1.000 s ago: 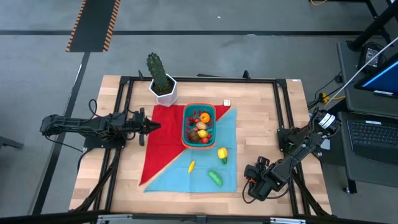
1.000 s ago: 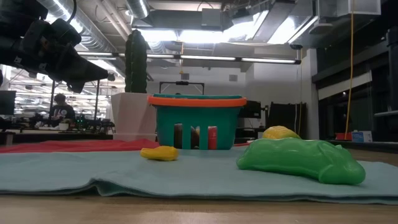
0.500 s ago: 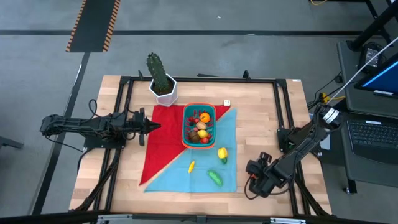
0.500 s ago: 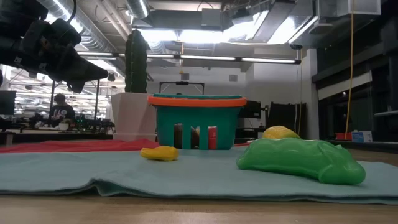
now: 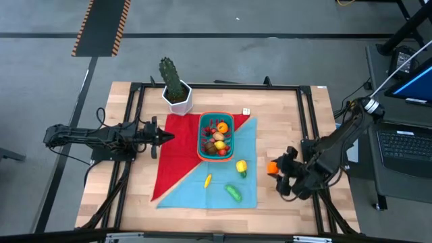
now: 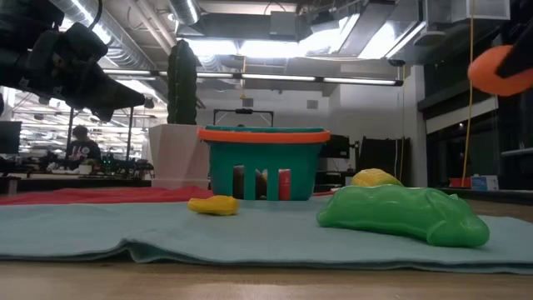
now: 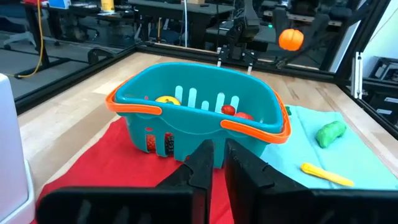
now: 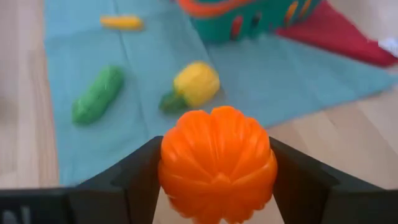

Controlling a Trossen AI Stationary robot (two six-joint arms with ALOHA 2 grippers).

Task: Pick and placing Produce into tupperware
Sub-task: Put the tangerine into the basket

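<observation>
The right gripper (image 5: 275, 169) is pinching an orange pumpkin (image 8: 217, 163) between its fingers (image 8: 134, 177), holding it up over bare wood at the lower right of the high view, just right of the teal cloth (image 5: 214, 187). The teal tupperware (image 5: 215, 137) with the orange rim is sitting dead centre in the high view where the red cloth (image 5: 177, 152) meets the teal one, and it's already got a bunch of produce in it. Three pieces are lying on the teal cloth below it: a yellow pepper (image 5: 241, 167), a small yellow piece (image 5: 208, 180) and a green cucumber (image 5: 233, 193). The left gripper (image 5: 167, 138) is hovering at centre left over the red cloth's edge, fingers pressed nearly together, holding nothing.
</observation>
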